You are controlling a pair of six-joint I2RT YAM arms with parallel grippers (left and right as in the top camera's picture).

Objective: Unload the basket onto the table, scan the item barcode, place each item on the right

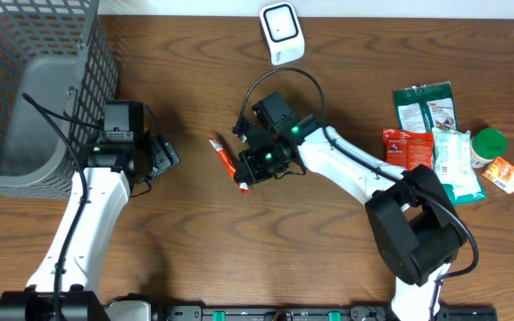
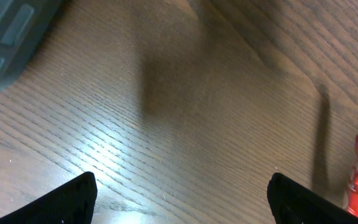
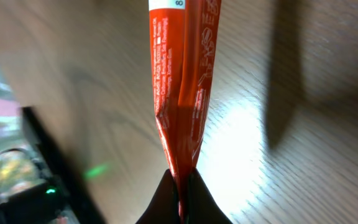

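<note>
**Packet pinched by the right arm, scanner further up the table**

The right gripper (image 1: pixel 244 176) is closed tight on one end of a thin red packet (image 1: pixel 225 159). The right wrist view shows the two fingertips (image 3: pixel 166 202) nipping the packet's crimped seam, and the rest of the packet (image 3: pixel 182 81) runs straight away from them over the wooden table (image 1: pixel 194 80). From overhead, its long axis lies on a diagonal, from upper left down to the pinched end at lower right.

The white device (image 1: pixel 282 31) at the top centre of the table is probably the scanner. It lies well apart from the packet, up the table and a little to the right. The right arm already has the item and is the nearer arm, so the move looks like its own: carry the packet up and turn a printed face to the scanner window. Which face bears the barcode cannot be told.

The left gripper (image 1: pixel 169 153) is wide open and empty beside the grey basket (image 1: pixel 25 80).
</note>
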